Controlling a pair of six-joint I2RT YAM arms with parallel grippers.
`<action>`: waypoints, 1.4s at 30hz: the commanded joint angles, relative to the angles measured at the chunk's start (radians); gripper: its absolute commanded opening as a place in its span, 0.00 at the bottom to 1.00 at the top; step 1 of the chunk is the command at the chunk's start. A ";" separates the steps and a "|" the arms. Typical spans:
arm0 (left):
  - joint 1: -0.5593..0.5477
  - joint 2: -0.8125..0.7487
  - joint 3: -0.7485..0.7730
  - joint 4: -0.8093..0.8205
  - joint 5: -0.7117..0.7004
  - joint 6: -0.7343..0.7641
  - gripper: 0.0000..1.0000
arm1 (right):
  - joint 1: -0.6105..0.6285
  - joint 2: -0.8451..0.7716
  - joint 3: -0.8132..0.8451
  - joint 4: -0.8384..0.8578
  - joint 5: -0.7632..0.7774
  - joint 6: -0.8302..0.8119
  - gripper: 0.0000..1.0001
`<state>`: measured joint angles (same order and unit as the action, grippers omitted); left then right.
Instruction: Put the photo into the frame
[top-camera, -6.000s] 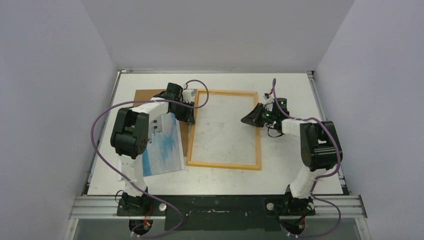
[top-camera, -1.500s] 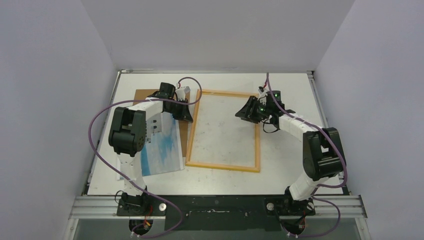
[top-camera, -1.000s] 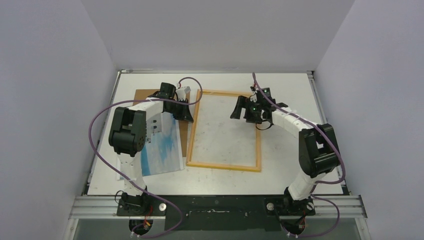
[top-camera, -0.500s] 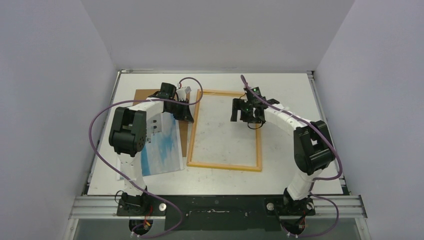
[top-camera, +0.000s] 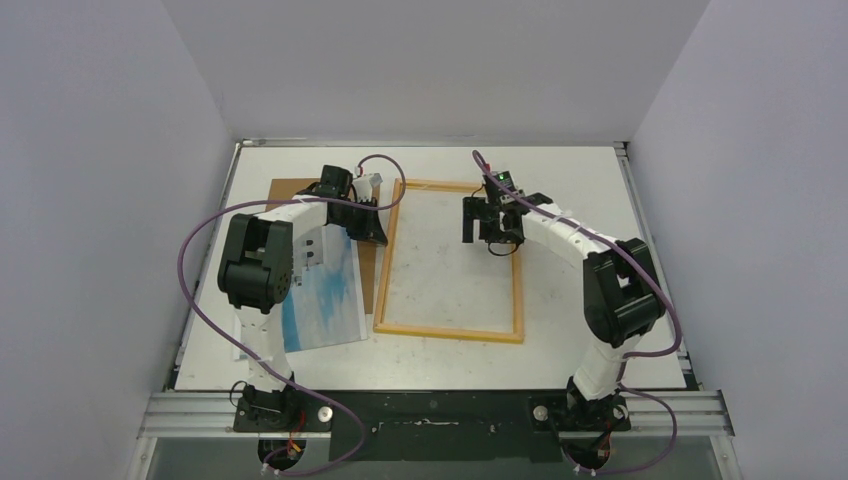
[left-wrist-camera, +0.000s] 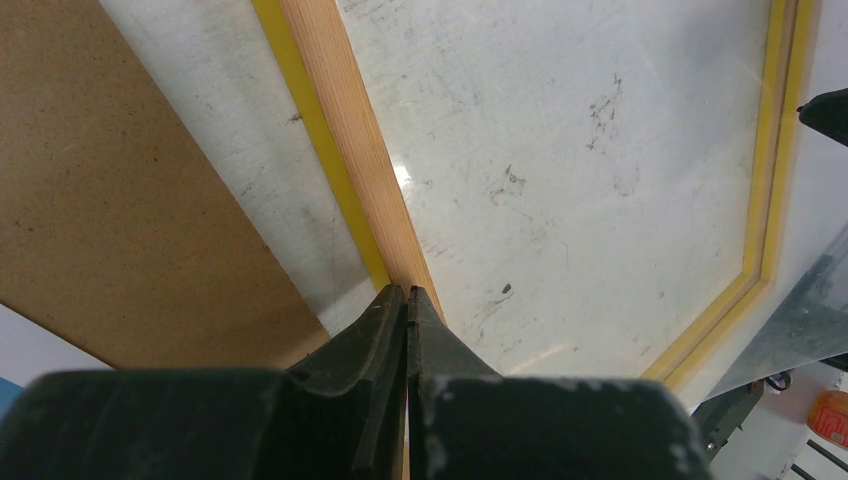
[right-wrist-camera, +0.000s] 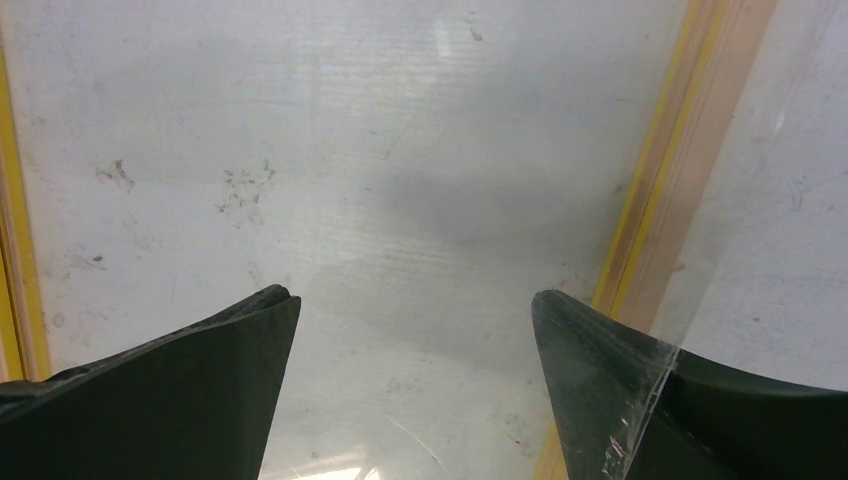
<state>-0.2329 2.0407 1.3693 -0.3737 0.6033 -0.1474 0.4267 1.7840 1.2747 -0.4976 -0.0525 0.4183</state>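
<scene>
**Desk:** Where is the photo (top-camera: 325, 300)?

**Photographer:** Picture side up by the bench's (top-camera: 580, 170) left edge, under the left arm, its far end meeting the brown fibreboard panel (top-camera: 290, 190). Its long axis runs near to far, parallel to the frame (top-camera: 450, 332) mid-bench.

**Desk:** And the fingers?

**Photographer:** Left fingers (left-wrist-camera: 385, 340) pressed fully together, tips on the frame's left rail. Right fingers (right-wrist-camera: 200, 380) spread wide, empty, over the frame's far-right opening. The photo lies left of both, nearer the left arm

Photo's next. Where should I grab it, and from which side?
Probably the photo's near right corner, approached low from the near side. The sheet lies flat, the left arm covers its far end, and that corner seems to rest on the white table top.
</scene>
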 joint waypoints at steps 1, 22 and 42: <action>-0.010 0.014 0.025 0.011 0.045 -0.009 0.00 | 0.023 0.018 0.049 -0.004 0.043 -0.024 0.90; 0.006 0.013 0.020 0.008 0.062 -0.012 0.00 | 0.036 0.007 0.044 -0.015 0.098 -0.029 0.90; 0.014 0.001 0.018 0.015 0.071 -0.020 0.00 | 0.085 0.024 0.114 -0.122 0.289 -0.049 0.90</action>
<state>-0.2253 2.0430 1.3697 -0.3775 0.6418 -0.1593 0.5056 1.8297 1.3518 -0.6044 0.1684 0.3870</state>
